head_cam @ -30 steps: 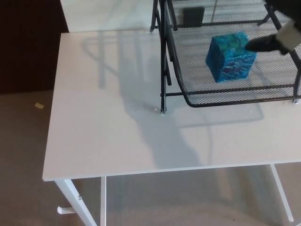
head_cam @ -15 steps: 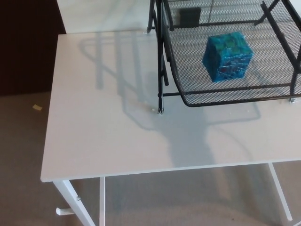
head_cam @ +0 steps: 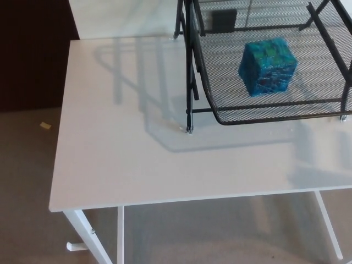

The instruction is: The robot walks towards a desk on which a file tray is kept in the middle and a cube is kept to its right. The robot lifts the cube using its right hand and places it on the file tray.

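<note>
Head view: the white, smooth rectangular desk [head_cam: 121, 159] has a wide bare left half, with its left and front edges dropping off to grey carpet [head_cam: 27, 176]. The black wire-mesh file tray [head_cam: 220, 71] stands at the upper right, cut off by the top and right borders. The mottled blue-green cube [head_cam: 268, 66] rests inside it on the mesh, apart from the rims. A dark shape [head_cam: 224, 19] behind the mesh is hard to make out. Neither hand shows, so the state of their fingers cannot be told.

Bright, sharp; soft shadows across desk [head_cam: 110, 165]
</note>
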